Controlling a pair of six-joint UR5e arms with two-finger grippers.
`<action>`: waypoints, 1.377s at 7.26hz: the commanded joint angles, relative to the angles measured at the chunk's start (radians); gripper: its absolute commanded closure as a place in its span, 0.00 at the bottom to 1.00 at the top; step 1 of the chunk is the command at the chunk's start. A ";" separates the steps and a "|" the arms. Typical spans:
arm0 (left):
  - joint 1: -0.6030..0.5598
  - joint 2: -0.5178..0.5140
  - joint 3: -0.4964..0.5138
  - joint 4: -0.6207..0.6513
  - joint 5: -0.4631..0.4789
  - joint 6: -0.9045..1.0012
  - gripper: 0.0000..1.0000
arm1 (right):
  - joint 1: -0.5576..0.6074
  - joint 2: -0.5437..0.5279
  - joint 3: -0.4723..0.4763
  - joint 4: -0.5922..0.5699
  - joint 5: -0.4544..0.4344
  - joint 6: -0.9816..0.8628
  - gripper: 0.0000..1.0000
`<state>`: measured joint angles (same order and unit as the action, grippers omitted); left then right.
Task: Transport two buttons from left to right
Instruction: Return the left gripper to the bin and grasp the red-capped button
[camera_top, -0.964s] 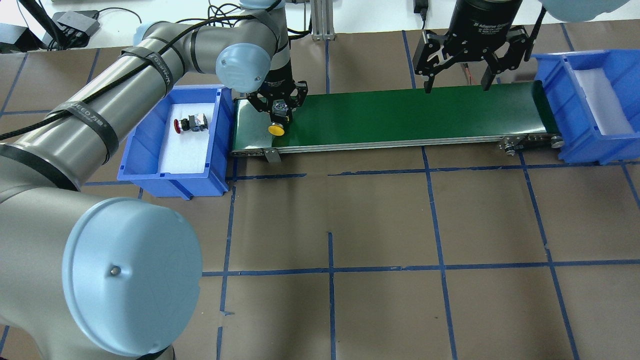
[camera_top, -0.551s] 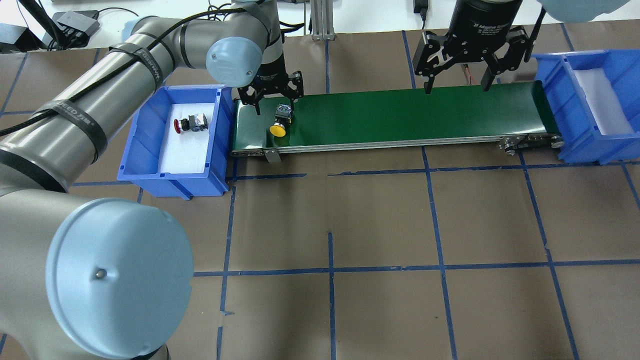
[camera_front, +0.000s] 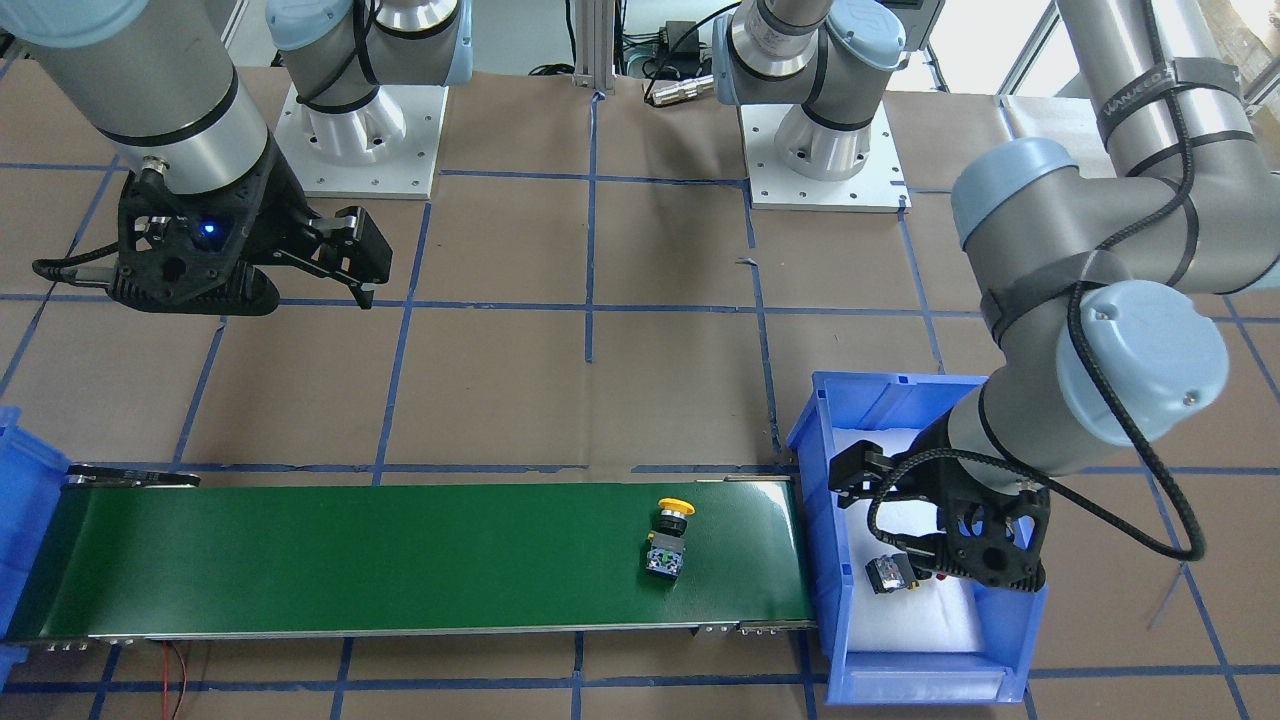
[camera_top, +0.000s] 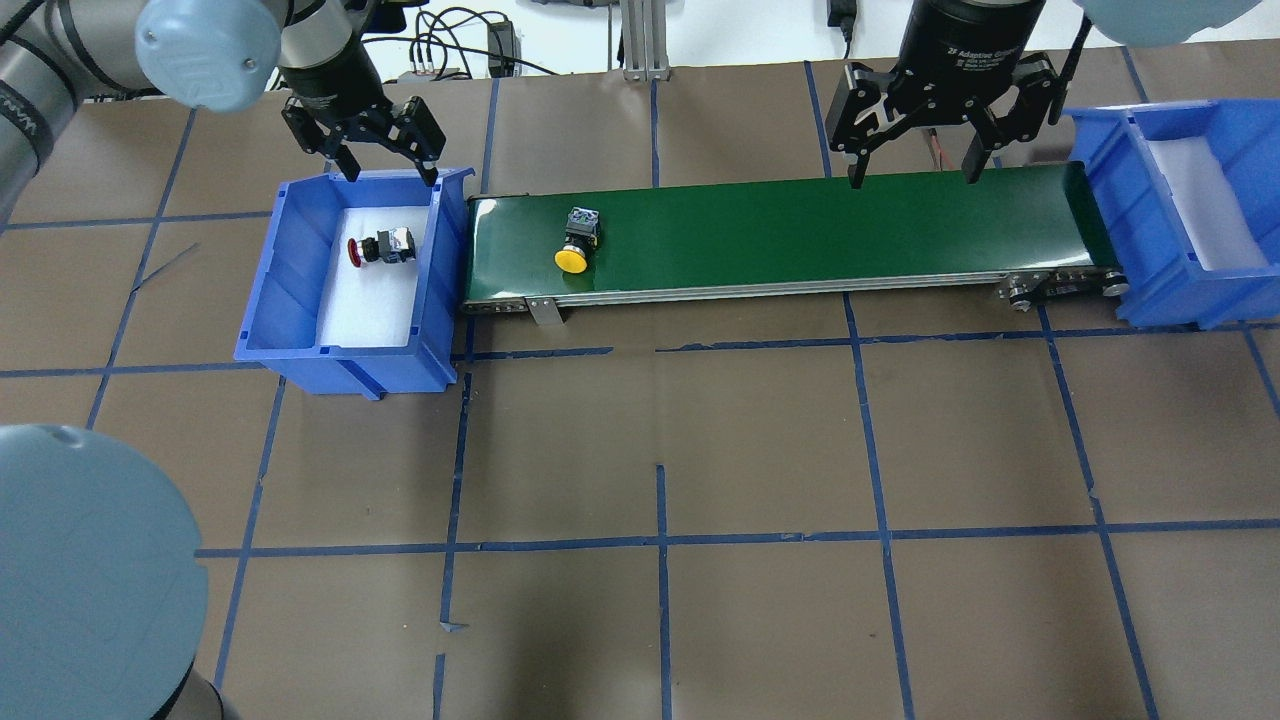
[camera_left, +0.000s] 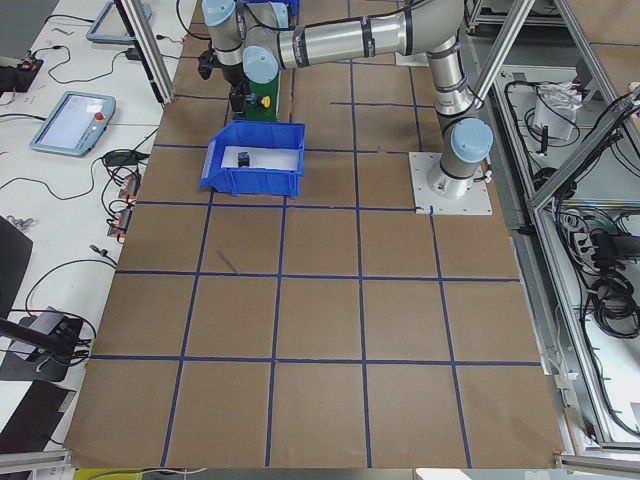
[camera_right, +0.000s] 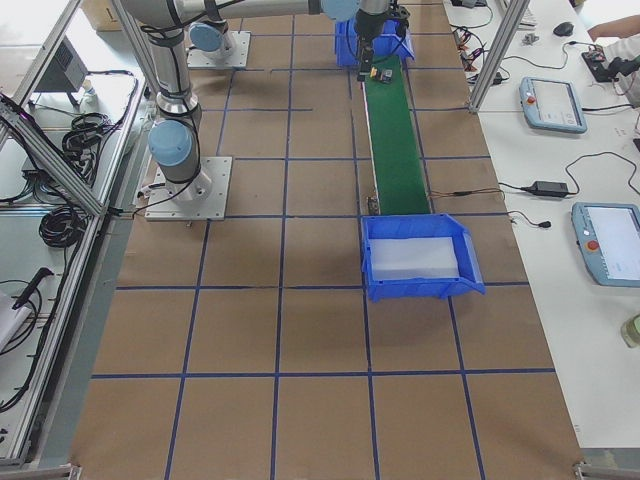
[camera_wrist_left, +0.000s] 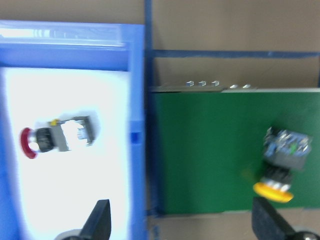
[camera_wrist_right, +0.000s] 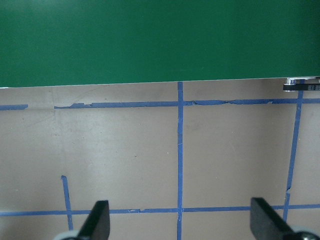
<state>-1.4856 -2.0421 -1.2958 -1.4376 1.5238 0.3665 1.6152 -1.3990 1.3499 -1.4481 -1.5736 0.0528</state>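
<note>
The yellow button (camera_top: 572, 250) lies on its side on the left end of the green conveyor belt (camera_top: 800, 225); it also shows in the front view (camera_front: 668, 535) and the left wrist view (camera_wrist_left: 280, 165). The red button (camera_top: 380, 247) lies on the white liner of the left blue bin (camera_top: 300, 350), and the left wrist view (camera_wrist_left: 55, 137) shows it too. My left gripper (camera_top: 390, 172) is open and empty, above the bin's far rim. My right gripper (camera_top: 908, 172) is open and empty, over the belt's far edge near its right end.
The right blue bin (camera_top: 1165, 110) with a white liner stands at the belt's right end (camera_right: 415, 260). Brown paper with blue tape lines covers the table. Cables and boxes lie beyond the table's far edge.
My left gripper has let go of the yellow button on the belt, opened, risen and moved left to above the left bin. The button has shifted slightly right. The right arm is still.
</note>
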 joint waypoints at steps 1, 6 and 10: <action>0.051 -0.016 -0.017 0.011 0.007 0.423 0.00 | 0.000 0.000 0.000 0.000 0.001 -0.001 0.00; 0.084 -0.142 -0.086 0.202 0.010 0.952 0.00 | 0.000 0.000 0.000 0.002 0.000 0.001 0.00; 0.071 -0.188 -0.117 0.250 0.010 0.956 0.02 | 0.000 0.000 0.000 0.000 0.000 -0.001 0.00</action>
<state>-1.4144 -2.2264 -1.3984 -1.1927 1.5340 1.3204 1.6153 -1.3990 1.3499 -1.4480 -1.5739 0.0534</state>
